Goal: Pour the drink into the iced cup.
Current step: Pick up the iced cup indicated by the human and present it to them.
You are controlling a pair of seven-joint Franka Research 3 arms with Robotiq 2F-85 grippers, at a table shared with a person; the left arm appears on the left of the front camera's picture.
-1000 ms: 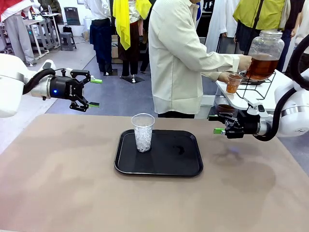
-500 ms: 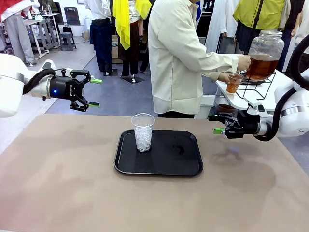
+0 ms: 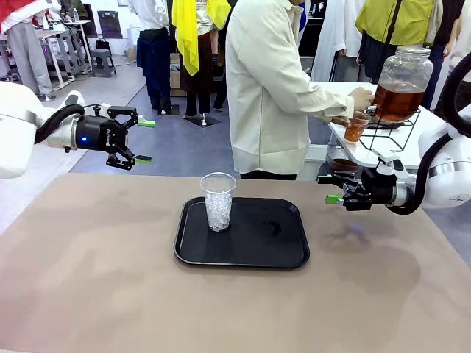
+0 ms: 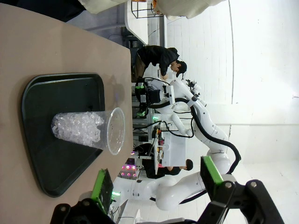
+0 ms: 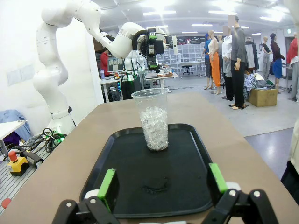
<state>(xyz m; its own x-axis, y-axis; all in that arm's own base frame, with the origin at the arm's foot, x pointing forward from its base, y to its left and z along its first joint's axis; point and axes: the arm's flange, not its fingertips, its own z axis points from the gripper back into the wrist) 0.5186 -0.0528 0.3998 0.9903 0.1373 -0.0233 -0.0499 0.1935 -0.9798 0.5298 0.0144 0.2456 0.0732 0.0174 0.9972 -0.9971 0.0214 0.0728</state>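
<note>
A clear plastic cup with ice [image 3: 218,201] stands upright on the left part of a black tray [image 3: 257,254]; it also appears lying sideways as the iced cup [image 4: 88,130] and upright as the iced cup [image 5: 152,119] in the wrist views. At a side table behind, a person holds a small cup of amber drink [image 3: 357,126] beside a big glass jar of drink [image 3: 401,82]. My left gripper [image 3: 143,140] hovers open, high at the left, well away from the cup. Open too, my right gripper [image 3: 330,188] hangs right of the tray.
The brown table [image 3: 110,294] spreads around the tray. A small wet mark [image 3: 274,229] lies on the tray's right half. The jar rests on a black wire stand [image 3: 390,132] on a white side table. Other people stand farther back.
The person's hand has drawn back from the jar's tap. Both arms stay still.
</note>
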